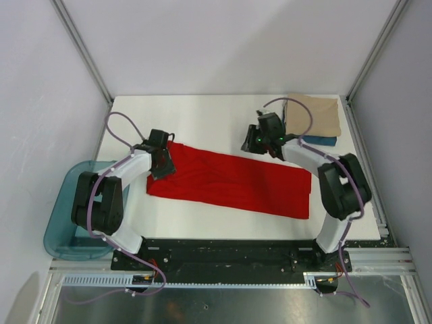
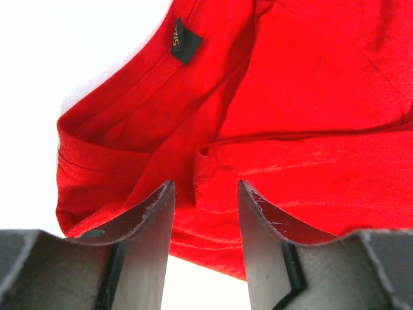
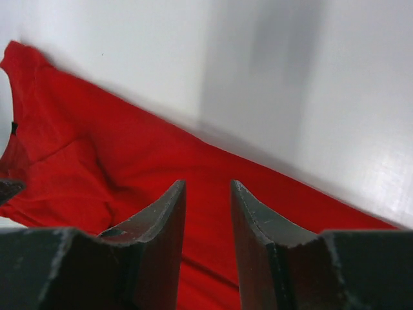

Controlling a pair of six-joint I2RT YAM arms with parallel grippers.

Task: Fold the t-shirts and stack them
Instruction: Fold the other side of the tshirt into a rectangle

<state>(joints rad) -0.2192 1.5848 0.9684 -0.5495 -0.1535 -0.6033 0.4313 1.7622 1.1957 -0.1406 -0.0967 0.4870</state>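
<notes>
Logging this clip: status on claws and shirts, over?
Left claw open over red shirt collar. Right claw open near its far edge. Shirt folded long, unstacked; tan shirt on blue shirt, far right. Nothing in the way.

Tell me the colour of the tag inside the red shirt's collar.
Black tag on the red t-shirt; left wrist view shows it best.

**Red shirt stretched out, two folded shirts stacked**

The bright red cloth t-shirt (image 1: 229,182) (image 2: 290,129) (image 3: 129,174) lies as a long flattened band slanting across the white counter (image 1: 202,115). Its collar end is at the left, with a small black neck label (image 2: 186,40) showing. At the far right corner, the tan folded t-shirt (image 1: 314,115) rests on the dark blue folded t-shirt (image 1: 320,141).
</notes>
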